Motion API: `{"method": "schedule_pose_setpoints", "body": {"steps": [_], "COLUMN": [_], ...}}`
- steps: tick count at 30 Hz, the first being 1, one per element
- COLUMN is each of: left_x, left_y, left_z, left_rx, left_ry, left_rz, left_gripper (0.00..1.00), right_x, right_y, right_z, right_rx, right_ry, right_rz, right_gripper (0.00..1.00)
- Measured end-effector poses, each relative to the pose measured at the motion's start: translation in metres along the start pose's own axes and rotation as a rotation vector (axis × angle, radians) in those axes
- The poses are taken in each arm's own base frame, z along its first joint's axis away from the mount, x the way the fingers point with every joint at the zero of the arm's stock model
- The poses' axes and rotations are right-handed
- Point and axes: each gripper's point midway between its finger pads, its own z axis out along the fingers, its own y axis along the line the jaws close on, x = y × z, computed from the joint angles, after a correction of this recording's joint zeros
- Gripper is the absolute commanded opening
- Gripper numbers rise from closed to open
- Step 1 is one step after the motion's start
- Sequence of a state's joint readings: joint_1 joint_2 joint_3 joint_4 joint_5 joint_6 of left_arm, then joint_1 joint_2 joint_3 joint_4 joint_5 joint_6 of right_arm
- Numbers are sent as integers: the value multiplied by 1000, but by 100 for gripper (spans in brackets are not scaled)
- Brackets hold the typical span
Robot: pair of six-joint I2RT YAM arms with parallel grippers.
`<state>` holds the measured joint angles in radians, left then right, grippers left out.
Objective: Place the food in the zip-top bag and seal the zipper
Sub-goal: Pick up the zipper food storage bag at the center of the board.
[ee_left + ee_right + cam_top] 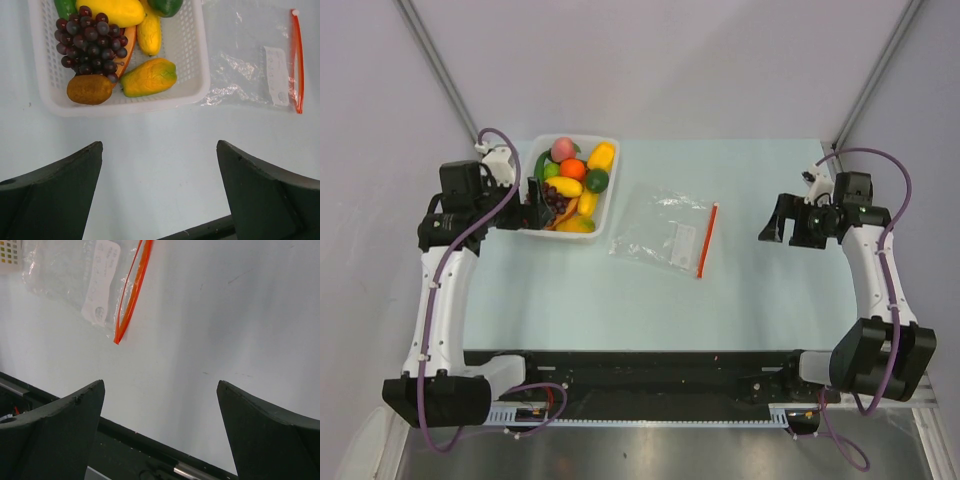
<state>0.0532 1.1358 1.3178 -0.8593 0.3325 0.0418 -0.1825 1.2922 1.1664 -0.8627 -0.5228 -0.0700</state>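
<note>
**Food at 3 o'clock of the left end effector; bag mouth turned toward the right arm**

In the overhead view the left end effector (533,205) is seen spread and empty at the 9 o'clock edge of the white tray (610,218). The food (573,188) is piled in that tray. It therefore lies toward 3 o'clock of this end effector and is much nearer the left arm than the right. In the left wrist view the grapes (89,42) are found at about 11 o'clock, with bare table (150,135) between them and the open fingers.

The bag (658,230) is laid flat just beside the tray, at its 3 o'clock. Its zipper (708,240) runs roughly from 12 to 6 o'clock along the edge away from the tray. The right end effector (772,220) is also spread and empty, and is held near the zipper at its 3 o'clock.

A grasp by the right arm is judged to come next. Because the mouth is turned away from the tray, the food would have to be carried across the bag to reach it.
</note>
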Motion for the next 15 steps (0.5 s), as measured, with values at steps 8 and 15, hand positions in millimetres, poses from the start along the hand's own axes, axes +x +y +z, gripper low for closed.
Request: {"method": "schedule_pose_setpoints", "body": {"steps": [8,15], "left_x": [-2,-6], "left_y": [9,11], "left_z": [-8,-21], "left_rx": [-81,-115], "left_ry": [-65,-140], "left_rz": [-34,-19], "left_gripper": [99,100], "right_x": [14,19], "right_y": [7,18], "right_z": [19,53], "right_rx": [-86,-173], "right_ry": [40,103], "right_rz": [106,220], "right_gripper": [100,100]}}
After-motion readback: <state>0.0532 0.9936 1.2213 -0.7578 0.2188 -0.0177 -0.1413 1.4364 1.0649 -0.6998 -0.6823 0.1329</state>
